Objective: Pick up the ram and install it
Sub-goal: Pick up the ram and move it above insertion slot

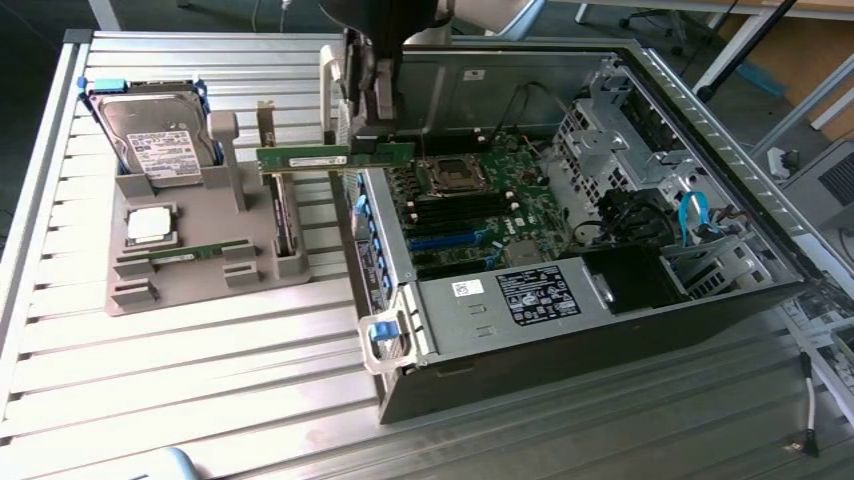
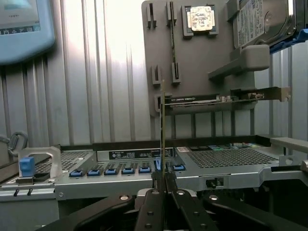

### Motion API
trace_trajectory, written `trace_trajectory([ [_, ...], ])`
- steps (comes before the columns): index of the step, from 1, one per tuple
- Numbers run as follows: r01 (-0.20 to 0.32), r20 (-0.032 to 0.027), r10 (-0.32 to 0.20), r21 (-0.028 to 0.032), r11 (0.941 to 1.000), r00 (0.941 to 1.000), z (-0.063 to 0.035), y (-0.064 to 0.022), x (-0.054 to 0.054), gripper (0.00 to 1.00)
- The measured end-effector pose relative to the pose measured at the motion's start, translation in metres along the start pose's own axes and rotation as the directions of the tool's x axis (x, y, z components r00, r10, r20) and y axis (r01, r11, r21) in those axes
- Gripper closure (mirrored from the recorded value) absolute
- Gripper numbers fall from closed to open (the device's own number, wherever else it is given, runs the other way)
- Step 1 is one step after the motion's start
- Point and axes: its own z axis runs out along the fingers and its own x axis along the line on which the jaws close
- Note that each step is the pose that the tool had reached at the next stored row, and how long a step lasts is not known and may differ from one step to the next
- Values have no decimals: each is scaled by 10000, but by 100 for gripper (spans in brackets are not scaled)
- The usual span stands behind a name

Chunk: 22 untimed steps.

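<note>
Wrist view has my pincer (image 2: 162,188) closed narrow on the ram (image 2: 162,125), seen edge-on as a thin upright line. It hangs above the open computer case's (image 1: 587,310) left wall, clear of the grey holder (image 1: 200,275) on the table (image 1: 200,390), so I judge pickup done and the carry in hand. Seating calls for squaring its lower edge to a memory slot (image 1: 454,212), though which is free I can't quite tell. My arm reaches straight down, stick level.

Harsh glare across the slatted table (image 1: 200,380)

Thin green ram (image 1: 315,158), level, midair
</note>
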Motion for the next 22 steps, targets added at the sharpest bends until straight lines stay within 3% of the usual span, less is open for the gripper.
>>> trace_trajectory([
  [22, 1, 0, -1, 0, 10000, 10000, -2, -428, 10, 88],
])
